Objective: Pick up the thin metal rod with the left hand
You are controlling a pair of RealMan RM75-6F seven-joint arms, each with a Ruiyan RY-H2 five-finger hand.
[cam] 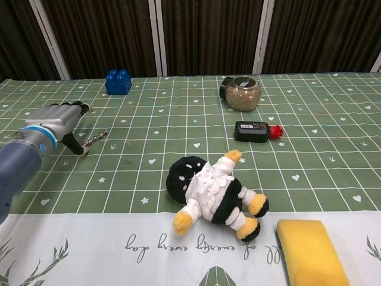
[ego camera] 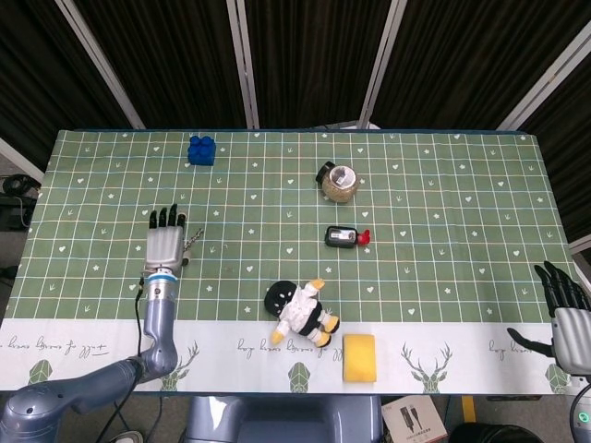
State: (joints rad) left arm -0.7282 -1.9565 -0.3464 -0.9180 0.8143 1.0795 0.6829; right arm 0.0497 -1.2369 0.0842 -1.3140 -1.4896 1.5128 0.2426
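Note:
The thin metal rod (ego camera: 193, 238) lies flat on the green checked cloth at the left, also seen in the chest view as the rod (cam: 97, 139). My left hand (ego camera: 164, 242) hovers palm down directly beside it, fingers stretched out side by side, covering the rod's near end. In the chest view the left hand (cam: 59, 122) has its thumb hanging down right by the rod's near tip; whether it touches is unclear. Nothing is held. My right hand (ego camera: 565, 309) hangs off the table's right front corner, fingers spread and empty.
A blue brick (ego camera: 201, 149) sits at the back left. A grain jar (ego camera: 339, 182) and a small black bottle with a red cap (ego camera: 344, 237) lie mid-table. A plush penguin (ego camera: 300, 311) and a yellow sponge (ego camera: 359, 357) are near the front edge.

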